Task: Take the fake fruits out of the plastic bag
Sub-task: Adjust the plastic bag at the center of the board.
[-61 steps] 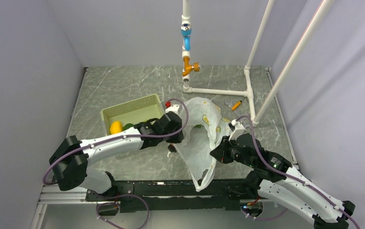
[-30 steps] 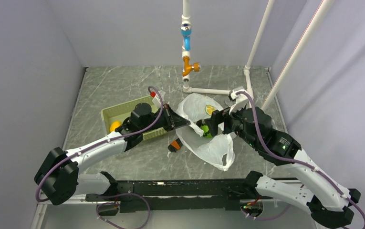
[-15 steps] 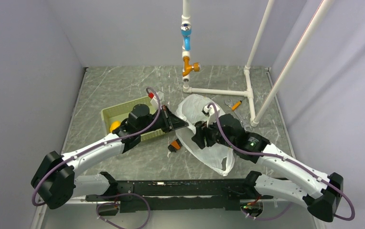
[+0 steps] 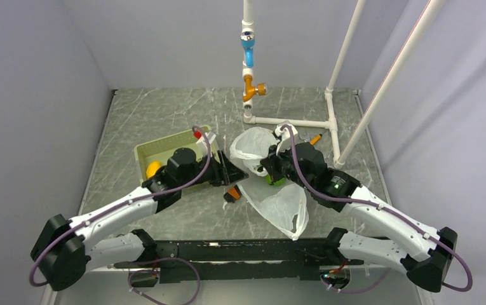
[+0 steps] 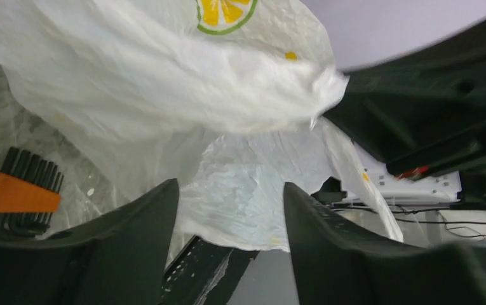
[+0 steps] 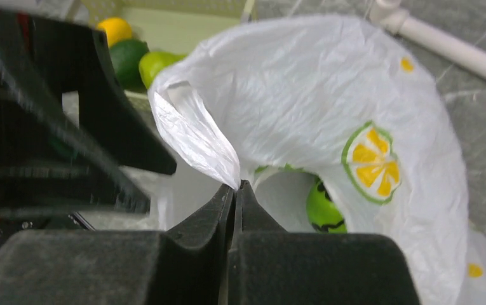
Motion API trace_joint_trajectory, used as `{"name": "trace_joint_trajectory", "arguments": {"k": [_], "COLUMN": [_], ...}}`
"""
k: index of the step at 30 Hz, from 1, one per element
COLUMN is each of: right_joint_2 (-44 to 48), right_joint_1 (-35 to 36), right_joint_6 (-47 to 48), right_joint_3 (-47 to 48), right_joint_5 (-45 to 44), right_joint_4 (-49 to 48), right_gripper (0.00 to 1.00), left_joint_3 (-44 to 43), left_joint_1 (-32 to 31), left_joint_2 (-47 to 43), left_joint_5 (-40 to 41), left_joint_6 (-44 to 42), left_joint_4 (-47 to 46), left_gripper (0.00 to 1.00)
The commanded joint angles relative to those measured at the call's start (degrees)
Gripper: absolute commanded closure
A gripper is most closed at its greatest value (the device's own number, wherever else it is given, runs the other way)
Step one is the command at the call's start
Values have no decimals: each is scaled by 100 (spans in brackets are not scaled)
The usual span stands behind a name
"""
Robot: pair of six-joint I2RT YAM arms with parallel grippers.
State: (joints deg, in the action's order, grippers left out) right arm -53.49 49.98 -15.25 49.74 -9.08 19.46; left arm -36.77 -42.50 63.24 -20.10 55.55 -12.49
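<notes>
The plastic bag [image 4: 283,202] lies crumpled at the table's middle, its upper part [image 4: 250,142] raised. My right gripper [image 6: 235,188] is shut on a fold of the bag's edge [image 6: 195,136]; in the top view it [image 4: 261,167] sits over the bag. A dark-striped green ball [image 6: 323,206] shows inside the bag's mouth and also in the top view [image 4: 276,181]. My left gripper [image 5: 230,200] is open, with bag film [image 5: 164,95] just beyond its fingertips; in the top view it [image 4: 241,173] is at the bag's left side. A yellow mango [image 6: 114,28], a dark fruit [image 6: 129,56] and a green pear [image 6: 156,63] lie in the basket.
The pale green basket [image 4: 157,147] stands left of the bag, under my left arm. An orange-and-black tool set [image 4: 232,192] lies by the bag, also in the left wrist view [image 5: 18,197]. White pipe frame [image 4: 291,122] stands behind. A small orange tool [image 4: 315,138] lies near it.
My right gripper has moved back and up with the bag edge pinched, raising the bag's upper part. The striped green ball shows under it. My left gripper drew back a little.
</notes>
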Motion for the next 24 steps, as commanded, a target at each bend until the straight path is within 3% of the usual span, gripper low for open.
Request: {"name": "trace_joint_trajectory", "arguments": {"k": [1, 4, 7, 9, 15, 24], "right_joint_2": [-184, -286, -388, -451, -474, -595], "right_joint_1": [4, 1, -3, -3, 4, 3], "right_joint_6": [304, 332, 364, 333, 157, 12], "right_joint_3": [536, 675, 791, 904, 1037, 1157], "right_joint_5": [-102, -223, -278, -260, -40, 33], "right_joint_4": [-293, -286, -281, -260, -335, -230], "right_gripper": [100, 100, 100, 100, 100, 100], "left_joint_3": [56, 93, 380, 357, -314, -614], "left_joint_1": [-651, -1384, -2053, -2266, -2399, -2394], "left_joint_2": [-621, -873, -1045, -922, 104, 1544], "left_joint_5": [797, 1823, 2772, 2932, 3022, 3598], "left_joint_6": [-1065, -1432, -1657, -1775, -2502, -2685], "left_joint_4": [608, 782, 292, 55, -342, -1047], "left_gripper": [28, 26, 25, 29, 43, 62]}}
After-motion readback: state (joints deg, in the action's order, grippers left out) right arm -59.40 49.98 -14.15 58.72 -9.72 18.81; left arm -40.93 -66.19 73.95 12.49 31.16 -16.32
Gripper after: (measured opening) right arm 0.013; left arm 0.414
